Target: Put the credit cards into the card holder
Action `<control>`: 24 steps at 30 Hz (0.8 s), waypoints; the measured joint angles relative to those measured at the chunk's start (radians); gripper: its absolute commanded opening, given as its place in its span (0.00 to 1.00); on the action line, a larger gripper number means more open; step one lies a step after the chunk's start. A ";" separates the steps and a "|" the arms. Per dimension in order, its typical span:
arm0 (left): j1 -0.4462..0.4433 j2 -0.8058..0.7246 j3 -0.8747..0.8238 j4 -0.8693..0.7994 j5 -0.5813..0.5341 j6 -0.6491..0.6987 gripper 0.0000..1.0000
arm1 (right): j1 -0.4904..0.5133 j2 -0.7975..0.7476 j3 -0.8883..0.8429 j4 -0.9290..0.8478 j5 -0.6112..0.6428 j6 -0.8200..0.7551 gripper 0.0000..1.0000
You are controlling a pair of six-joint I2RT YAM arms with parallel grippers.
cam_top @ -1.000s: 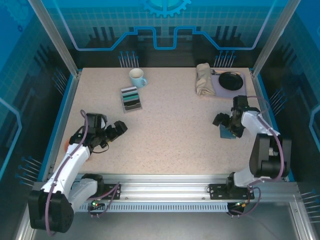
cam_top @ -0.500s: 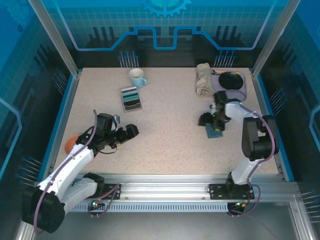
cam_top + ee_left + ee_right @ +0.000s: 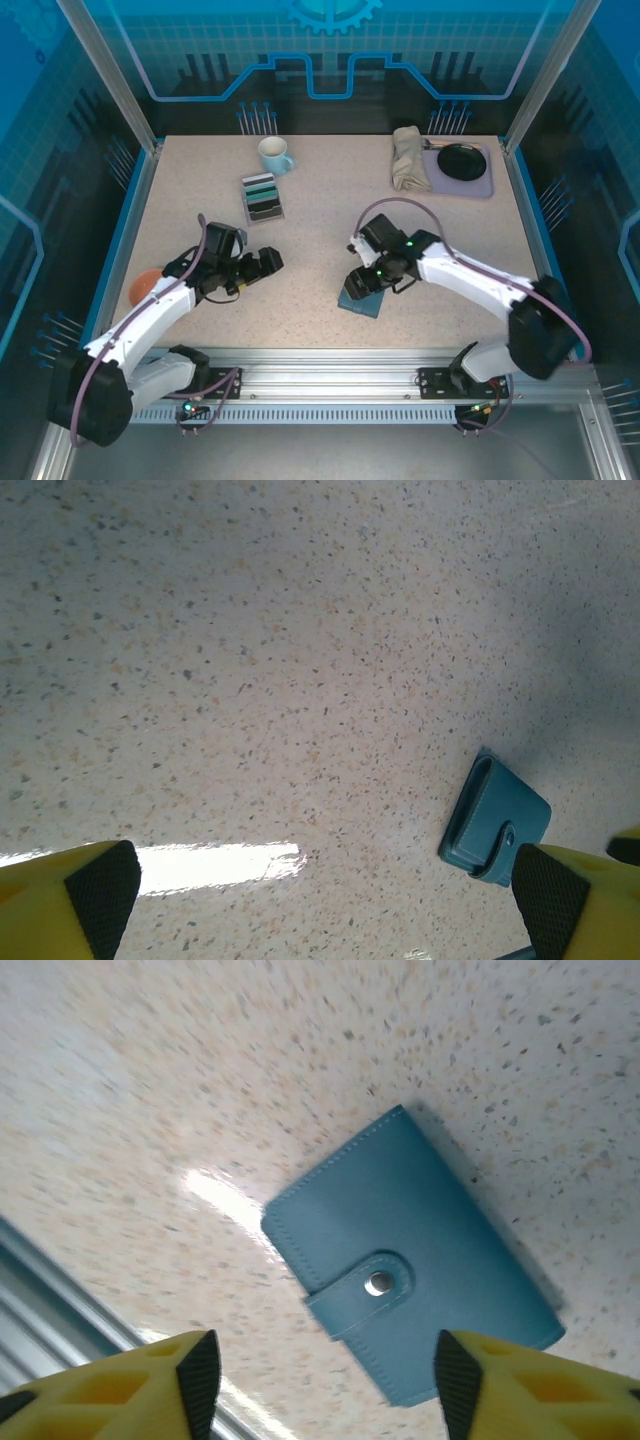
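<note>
blue-teal card holder (image 3: 362,298) lies snapped shut by the near edge of the desk (image 3: 330,190), under the spread right end effector (image 3: 374,276). left end effector (image 3: 262,264): spread, empty. credit cards (image 3: 263,197): far-left. next, likely: unsnap card holder.

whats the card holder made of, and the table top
Card holder: matte leather or faux leather by the look, with stitched edges and a shiny snap, probably metal. Table top: hard speckled stone pattern, perhaps laminate or composite; slightly glossy, reflecting light.
</note>
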 measured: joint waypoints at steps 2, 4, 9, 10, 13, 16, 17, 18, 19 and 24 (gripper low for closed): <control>-0.021 0.037 0.019 0.019 0.000 0.000 0.99 | 0.001 -0.073 -0.070 0.044 -0.015 0.075 0.48; -0.050 0.092 0.051 0.032 0.002 0.000 0.99 | 0.001 -0.107 -0.147 0.077 -0.016 0.147 0.45; -0.144 0.272 0.187 0.042 -0.001 0.007 0.98 | 0.002 -0.163 -0.345 0.144 -0.044 0.296 0.44; -0.165 0.304 0.218 0.040 -0.003 0.010 0.98 | 0.003 -0.175 -0.371 0.160 -0.057 0.315 0.44; -0.218 0.388 0.304 0.038 -0.005 0.016 0.97 | 0.002 -0.191 -0.409 0.216 -0.071 0.349 0.42; -0.251 0.468 0.383 0.037 -0.005 0.024 0.93 | -0.012 -0.176 -0.412 0.262 -0.085 0.368 0.39; -0.259 0.497 0.408 0.036 -0.004 0.028 0.91 | -0.022 -0.163 -0.412 0.281 -0.088 0.372 0.37; -0.264 0.518 0.426 0.037 -0.004 0.026 0.89 | -0.032 -0.149 -0.412 0.294 -0.088 0.374 0.36; -0.270 0.547 0.454 0.031 -0.004 0.027 0.87 | -0.044 -0.129 -0.411 0.310 -0.091 0.379 0.34; -0.296 0.686 0.586 0.009 -0.004 0.027 0.85 | -0.113 -0.045 -0.407 0.397 -0.138 0.397 0.28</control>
